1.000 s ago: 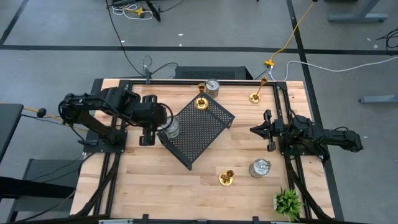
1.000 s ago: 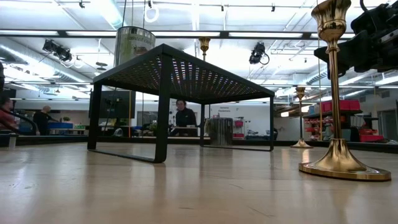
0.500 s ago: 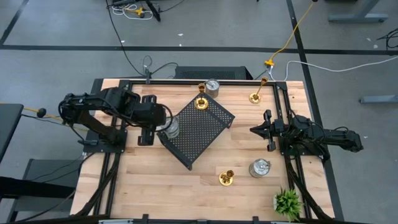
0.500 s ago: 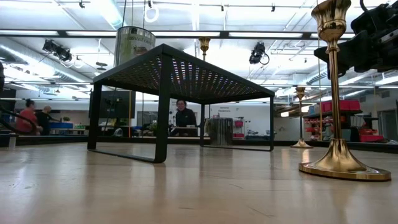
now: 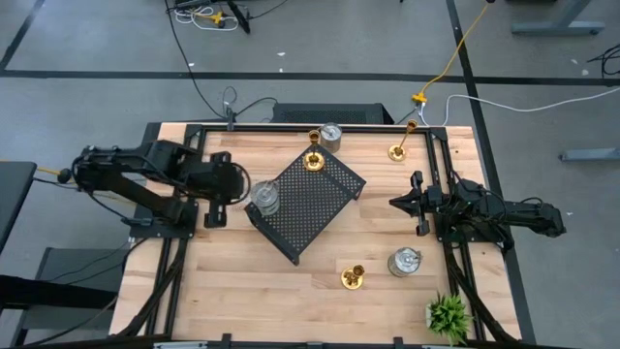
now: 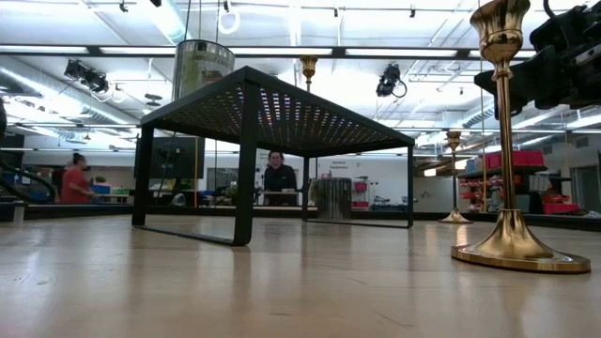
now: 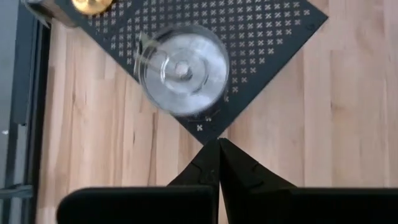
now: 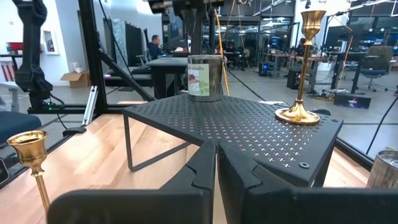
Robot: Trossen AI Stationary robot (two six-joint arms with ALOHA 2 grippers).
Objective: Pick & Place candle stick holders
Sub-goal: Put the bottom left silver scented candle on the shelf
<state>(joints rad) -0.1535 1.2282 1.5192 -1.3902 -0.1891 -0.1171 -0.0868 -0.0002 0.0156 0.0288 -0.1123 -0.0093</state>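
Observation:
A black perforated tray (image 5: 308, 202) stands on legs mid-table. A squat silver can (image 5: 264, 197) (image 7: 183, 68) rests by its base on the tray's left corner, and a gold candle stick holder (image 5: 314, 160) (image 8: 301, 68) on its far corner. My left gripper (image 5: 239, 191) (image 7: 219, 144) is shut, empty, and hovers just left of that corner, apart from the silver can. My right gripper (image 5: 395, 202) (image 8: 216, 146) waits shut at the table's right, pointing level at the tray. On the tabletop stand two other silver cans and two other gold (image 5: 398, 150) holders.
A small green plant (image 5: 448, 315) sits at the near right corner. A black frame rail (image 5: 291, 126) runs along the far edge. Bare wood lies near-left of the tray (image 5: 232, 281). People show in the room beyond (image 6: 274, 174).
My left gripper has drawn back from over the silver can toward the table's left edge. The can stays upright on the tray's left corner.

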